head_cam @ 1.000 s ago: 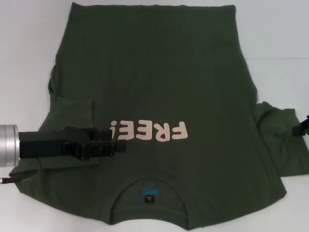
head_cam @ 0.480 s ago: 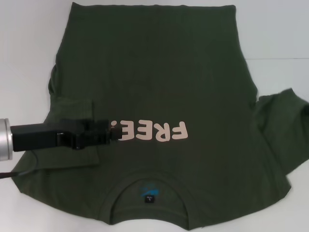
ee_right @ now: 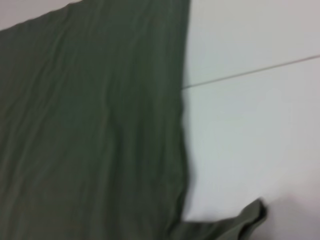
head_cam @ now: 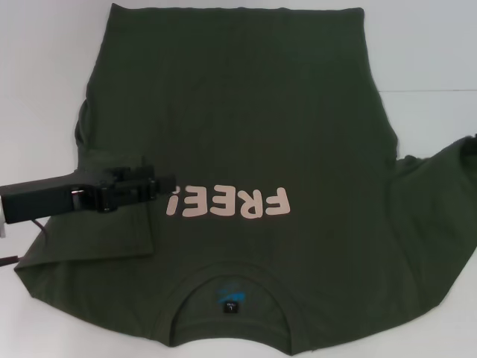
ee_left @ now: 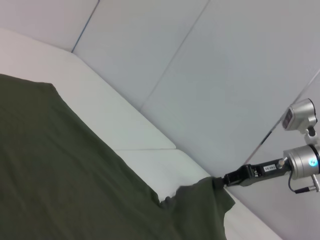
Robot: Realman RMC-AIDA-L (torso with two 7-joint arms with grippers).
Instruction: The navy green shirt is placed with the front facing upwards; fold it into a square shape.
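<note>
Shirt [head_cam: 246, 134] lies flat on the white table [head_cam: 37, 74], front up, collar toward me, hem at the far side. Nearest me is the collar with the black neck label [head_cam: 232, 307]. Just beyond it the pink lettering [head_cam: 227, 201] runs across the chest, upside down from my view. My left sleeve [head_cam: 112, 224] is folded in over the body. Left gripper [head_cam: 165, 185] sits over that folded sleeve, tip just beside the first pink letter; its fingers are open. On my right, the right sleeve [head_cam: 440, 194] is raised off the table at its outer corner. The left wrist camera shows the right gripper [ee_left: 219, 182] clamped on that sleeve corner, cloth pulled up to it. Far hem lies straight.
</note>
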